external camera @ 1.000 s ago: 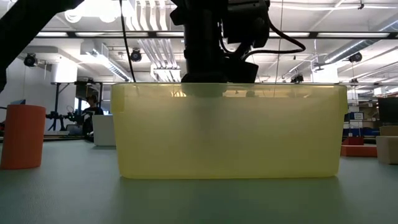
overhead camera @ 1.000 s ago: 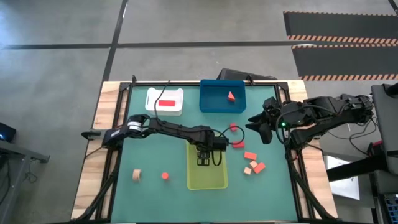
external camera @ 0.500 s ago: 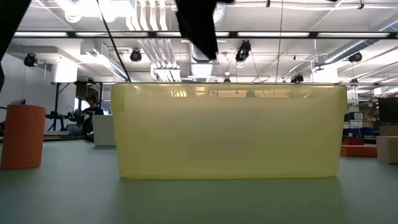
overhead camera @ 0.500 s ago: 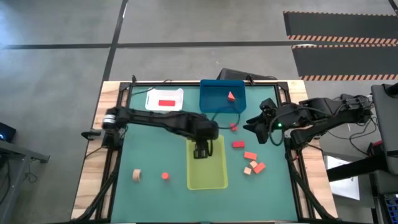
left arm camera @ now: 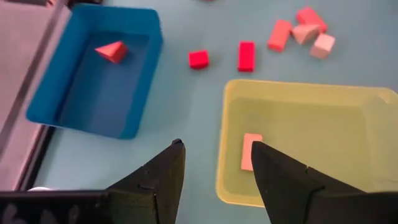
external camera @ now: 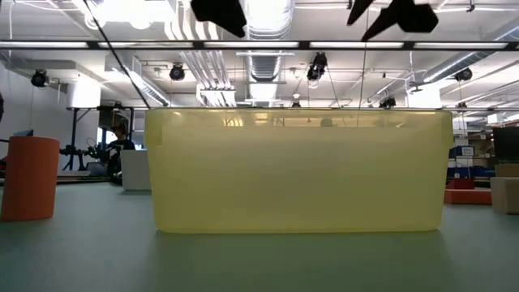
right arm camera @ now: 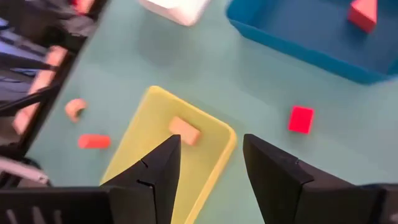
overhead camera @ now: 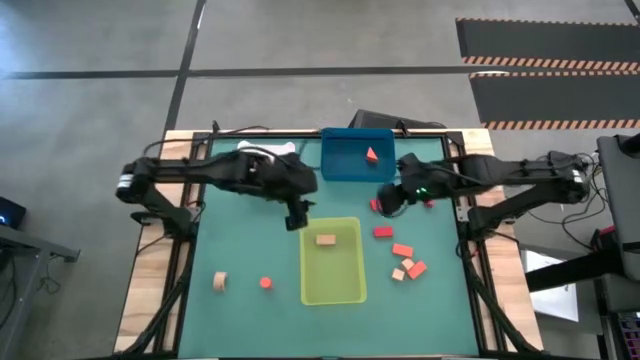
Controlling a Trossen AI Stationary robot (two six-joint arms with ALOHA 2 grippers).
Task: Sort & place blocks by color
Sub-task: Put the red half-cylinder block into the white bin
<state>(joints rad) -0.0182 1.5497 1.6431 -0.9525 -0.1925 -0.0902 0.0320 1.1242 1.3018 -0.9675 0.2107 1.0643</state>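
Tan wood is finally in the right place: a pale block [overhead camera: 325,239] now lies in the upper part of my yellow-green bin [overhead camera: 332,292], a bit below the middle of the overhead frame. A second ago my left gripper [overhead camera: 296,218] was down inside that bin; now it has pulled up and back, toward the upper left of the bin, close to the white bin [overhead camera: 262,150], which my arm mostly covers. Its fingers are spread apart with nothing between them, so I'd call that a clean drop.

Meanwhile my right gripper [overhead camera: 385,203] has swung in from the right edge and hangs just below the blue bin [overhead camera: 357,176], fingers apart and holding nothing too. It sits close to the small red cube [left arm camera: 198,59] on the mat, so my guess is that's the next grab.

One red wedge [overhead camera: 371,154] sits in the blue bin. Plenty still loose though: a red bar [overhead camera: 382,232] right of the yellow-green bin, a small cluster of coral and tan pieces [overhead camera: 407,263] lower right, and over at lower left another tan piece [overhead camera: 219,282] plus a small red one [overhead camera: 265,283]. So maybe a quarter done, I'd say.
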